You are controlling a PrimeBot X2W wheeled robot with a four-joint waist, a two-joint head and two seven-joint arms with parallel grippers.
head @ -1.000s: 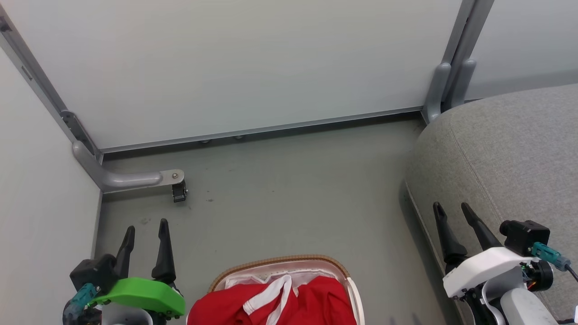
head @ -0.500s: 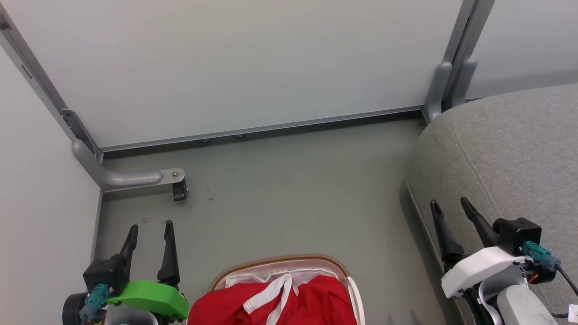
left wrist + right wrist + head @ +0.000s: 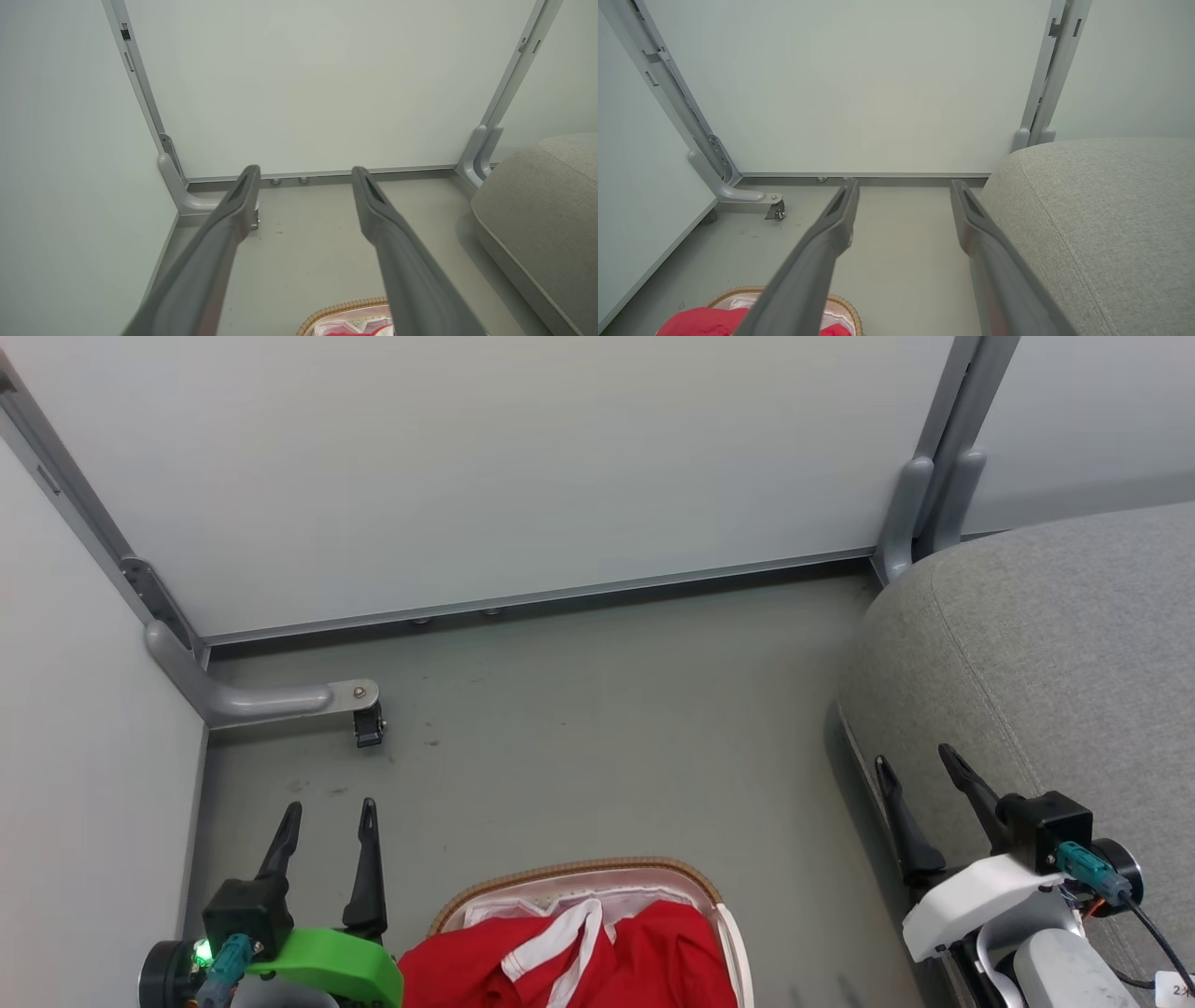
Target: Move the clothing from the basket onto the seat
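The red clothing (image 3: 579, 961) with white trim lies heaped in the basket (image 3: 597, 874), a white oval with a brown woven rim, on the floor at the bottom centre of the head view. The grey seat (image 3: 1046, 644) fills the right side. My left gripper (image 3: 330, 814) hangs open and empty left of the basket. My right gripper (image 3: 915, 763) is open and empty at the seat's near edge. The left wrist view shows the basket rim (image 3: 345, 309) low between my fingers (image 3: 238, 200). In the right wrist view the clothing (image 3: 700, 322) lies bottom left and the seat (image 3: 1101, 210) on the right.
Pale partition panels (image 3: 485, 457) wall in the back and left. A grey metal foot with a small caster (image 3: 368, 733) juts out at the left corner, and a grey post (image 3: 929, 495) stands by the seat. Bare grey floor (image 3: 607, 728) lies beyond the basket.
Both grippers have shifted slightly toward the middle in the head view, and their wrists have turned a little. Both stay open. The clothing and basket have not moved.
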